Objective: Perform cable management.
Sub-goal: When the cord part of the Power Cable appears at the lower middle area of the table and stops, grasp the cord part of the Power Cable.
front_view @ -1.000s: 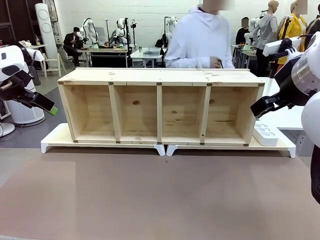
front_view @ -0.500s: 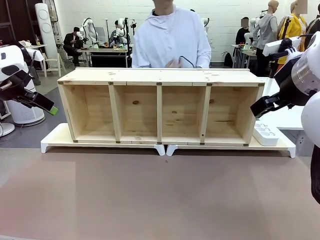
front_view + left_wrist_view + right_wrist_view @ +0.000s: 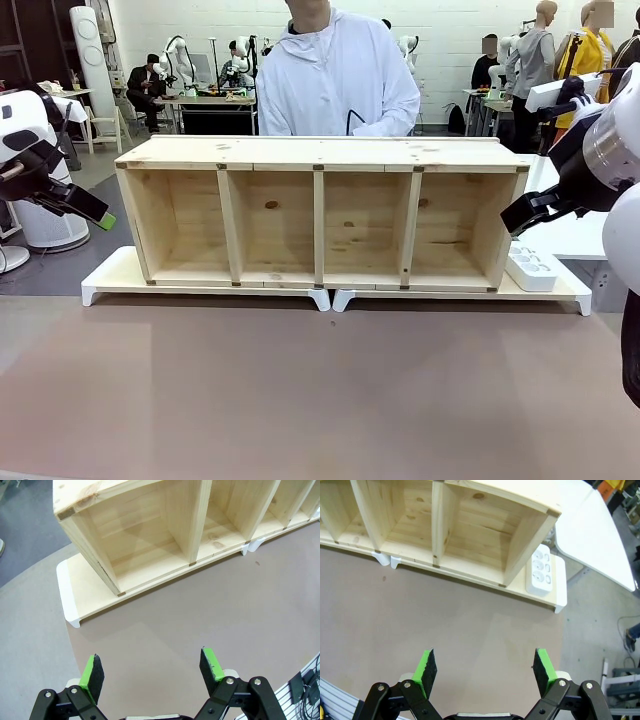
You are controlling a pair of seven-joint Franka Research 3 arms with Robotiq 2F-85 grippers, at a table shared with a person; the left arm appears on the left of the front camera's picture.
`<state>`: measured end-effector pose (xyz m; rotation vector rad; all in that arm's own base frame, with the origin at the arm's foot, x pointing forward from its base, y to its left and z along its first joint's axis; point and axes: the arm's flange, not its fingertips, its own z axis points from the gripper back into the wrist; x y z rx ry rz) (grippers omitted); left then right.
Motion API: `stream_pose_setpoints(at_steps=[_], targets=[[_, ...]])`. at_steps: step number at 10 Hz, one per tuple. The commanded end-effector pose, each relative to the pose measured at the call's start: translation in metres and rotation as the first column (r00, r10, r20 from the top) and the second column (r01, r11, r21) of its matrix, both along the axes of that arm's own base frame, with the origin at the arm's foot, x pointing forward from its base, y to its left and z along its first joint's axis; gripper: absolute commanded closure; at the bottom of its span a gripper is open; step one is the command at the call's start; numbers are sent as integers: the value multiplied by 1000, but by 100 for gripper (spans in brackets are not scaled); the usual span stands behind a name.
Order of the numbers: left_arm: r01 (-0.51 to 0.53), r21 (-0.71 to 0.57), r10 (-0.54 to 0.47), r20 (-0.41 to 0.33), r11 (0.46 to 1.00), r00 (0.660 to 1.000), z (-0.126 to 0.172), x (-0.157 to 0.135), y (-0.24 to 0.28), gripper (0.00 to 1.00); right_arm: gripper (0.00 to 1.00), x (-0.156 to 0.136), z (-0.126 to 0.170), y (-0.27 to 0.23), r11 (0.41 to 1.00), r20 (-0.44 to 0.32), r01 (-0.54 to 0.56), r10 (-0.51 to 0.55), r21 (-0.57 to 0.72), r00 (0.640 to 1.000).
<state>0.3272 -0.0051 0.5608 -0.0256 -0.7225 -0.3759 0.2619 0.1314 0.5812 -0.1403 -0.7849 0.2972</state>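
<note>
A person in a white hooded top stands behind the wooden shelf (image 3: pixel 320 152), hand (image 3: pixel 378 128) near its back edge. A thin black cable (image 3: pixel 350 119) rises from that hand; the rest of the cable is hidden behind the shelf. A white power strip (image 3: pixel 532 268) (image 3: pixel 541 570) lies on the light wood base board beside the shelf's right end. My left gripper (image 3: pixel 92 213) (image 3: pixel 151 667) hangs open and empty off the shelf's left end. Above the power strip, my right gripper (image 3: pixel 517 214) (image 3: pixel 485 665) is open too, holding nothing.
The shelf has several open compartments facing me and stands on two light wood base boards (image 3: pixel 110 275) (image 3: pixel 67 587). Brown table surface (image 3: pixel 320 390) spreads in front. A white side table (image 3: pixel 590 525) stands to the right, beyond the table edge.
The person has stepped left behind the shelf, from its right part to the middle, bringing the cable along. Neither arm has moved.
</note>
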Motion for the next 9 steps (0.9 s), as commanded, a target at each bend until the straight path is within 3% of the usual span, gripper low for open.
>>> stream_pose_setpoints(at_steps=[1,9], targets=[[-10,-11,10,-4,1000,1000,0,0,-1,0,0,3,-1,-1,1000,1,5,-5,1,1000],[-10,-11,10,-4,1000,1000,0,0,-1,0,0,3,-1,-1,1000,1,5,-5,1,1000]])
